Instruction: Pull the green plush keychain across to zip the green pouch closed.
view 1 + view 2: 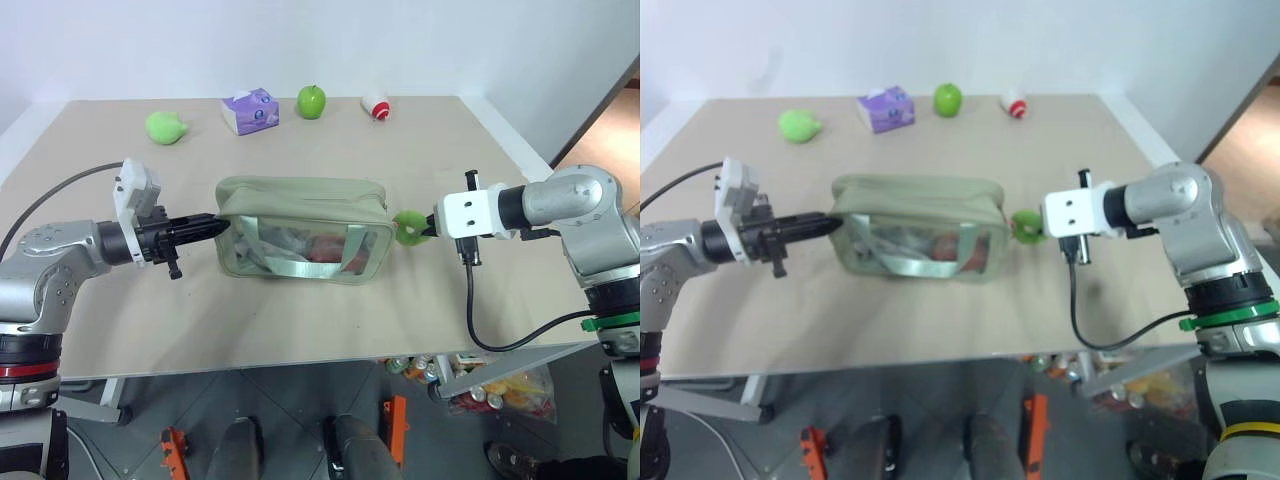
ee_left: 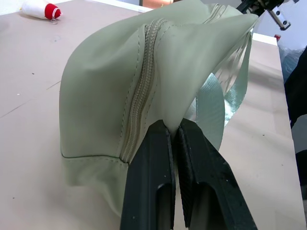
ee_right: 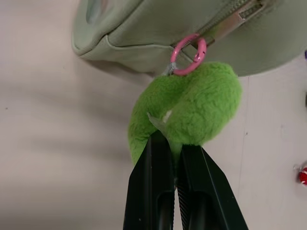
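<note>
A beige table (image 1: 300,320) carries everything. At the left, the left hand (image 1: 214,227) reaches in level, its two black fingers (image 2: 148,182) clamped together on a pinch of fabric at the left end of the green pouch (image 1: 300,225), a large boxy pale sage-green fabric bag with clear plastic window sides. The pouch lies in the middle of the table, and its zipper (image 2: 141,96) runs along its top. At the pouch's right end hangs the green plush keychain (image 3: 192,110), a small bright lime-green fuzzy lump joined to the zipper pull by a pink ring (image 3: 188,53). The right hand (image 3: 175,167) has its fingers closed on this plush from the right. Along the far edge, left to right, sit a lime-green pear-shaped lump (image 1: 166,127), a purple tissue pack (image 1: 250,110), a glossy green apple (image 1: 311,101) and a small red-and-white object (image 1: 376,105).
</note>
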`<state>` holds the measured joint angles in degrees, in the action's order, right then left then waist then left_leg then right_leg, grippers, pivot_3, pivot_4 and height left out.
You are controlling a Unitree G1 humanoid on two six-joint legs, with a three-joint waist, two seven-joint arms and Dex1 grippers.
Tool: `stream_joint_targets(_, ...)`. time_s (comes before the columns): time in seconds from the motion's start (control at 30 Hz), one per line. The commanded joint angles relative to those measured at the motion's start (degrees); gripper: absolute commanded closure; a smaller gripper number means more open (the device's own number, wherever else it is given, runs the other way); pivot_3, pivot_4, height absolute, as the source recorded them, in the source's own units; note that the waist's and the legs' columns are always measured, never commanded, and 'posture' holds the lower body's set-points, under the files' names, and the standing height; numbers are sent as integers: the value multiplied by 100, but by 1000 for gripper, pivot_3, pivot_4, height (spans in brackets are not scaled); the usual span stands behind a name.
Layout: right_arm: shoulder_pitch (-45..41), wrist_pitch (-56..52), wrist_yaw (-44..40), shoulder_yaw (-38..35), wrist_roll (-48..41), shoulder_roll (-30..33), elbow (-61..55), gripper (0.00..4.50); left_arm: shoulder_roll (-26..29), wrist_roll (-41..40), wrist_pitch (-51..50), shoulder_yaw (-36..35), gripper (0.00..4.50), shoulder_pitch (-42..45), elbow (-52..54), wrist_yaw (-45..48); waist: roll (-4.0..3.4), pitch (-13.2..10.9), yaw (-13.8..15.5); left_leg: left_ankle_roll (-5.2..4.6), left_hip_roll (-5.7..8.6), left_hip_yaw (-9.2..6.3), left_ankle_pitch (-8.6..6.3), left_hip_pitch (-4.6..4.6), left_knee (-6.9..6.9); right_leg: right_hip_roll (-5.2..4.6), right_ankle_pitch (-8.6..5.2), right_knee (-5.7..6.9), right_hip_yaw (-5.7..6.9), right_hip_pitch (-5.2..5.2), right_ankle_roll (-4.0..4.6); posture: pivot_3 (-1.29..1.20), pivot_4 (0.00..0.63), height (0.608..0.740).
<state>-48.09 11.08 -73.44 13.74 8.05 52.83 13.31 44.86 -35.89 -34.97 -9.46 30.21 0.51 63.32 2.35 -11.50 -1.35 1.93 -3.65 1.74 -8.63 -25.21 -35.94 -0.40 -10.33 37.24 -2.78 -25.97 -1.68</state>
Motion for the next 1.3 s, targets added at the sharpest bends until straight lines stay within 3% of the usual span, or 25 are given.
stream_joint_targets(0.03,340,310,84,255,240,-103,-278,4449,89,-46,-35,-80,4500,58,123,16,2,1,-1,0,0,0,0,2,0,0,0,0,0,1,0,0,150,740)
stream_joint_targets(0.53,771,885,174,809,724,-378,-620,4449,68,-145,-160,-175,4500,-93,321,-116,3,2,-1,0,-1,-3,0,10,-4,2,0,1,2,9,0,0,150,740)
stream_joint_targets(1.07,138,-1022,-530,-293,-678,17,105,4449,6,-382,-279,-351,4500,-234,388,-338,2,1,-1,0,-1,-3,0,10,-3,2,1,1,2,9,1,0,150,740)
stream_joint_targets(1.1,155,-1134,-587,-343,-754,40,94,4500,-2,-390,-320,-350,3930,-208,344,-381,2,1,-1,0,-2,-3,0,11,-2,3,0,1,3,9,1,0,150,740)
stream_joint_targets(1.13,154,-1212,-627,-362,-804,51,91,4500,-5,-393,-345,-343,3771,-177,298,-410,2,1,-1,0,-1,-3,0,11,-2,2,0,1,2,8,1,0,150,740)
stream_joint_targets(1.17,144,-1398,-618,-396,-879,26,78,3982,-13,-484,-485,-361,3403,-111,211,-427,2,1,-1,0,-1,-3,0,10,-2,2,0,1,2,8,1,0,150,740)
stream_joint_targets(1.2,167,-1580,-677,-424,-1000,22,21,3833,-8,-609,-594,-399,3145,-72,188,-388,2,1,-1,0,-1,-3,0,9,-2,2,1,1,2,8,1,0,150,740)
stream_joint_targets(1.3,266,-1850,-759,-451,-1158,48,-99,2818,45,-733,-724,-425,2052,10,163,-316,2,1,-1,0,-1,-3,0,9,-4,2,1,1,2,8,1,0,150,740)
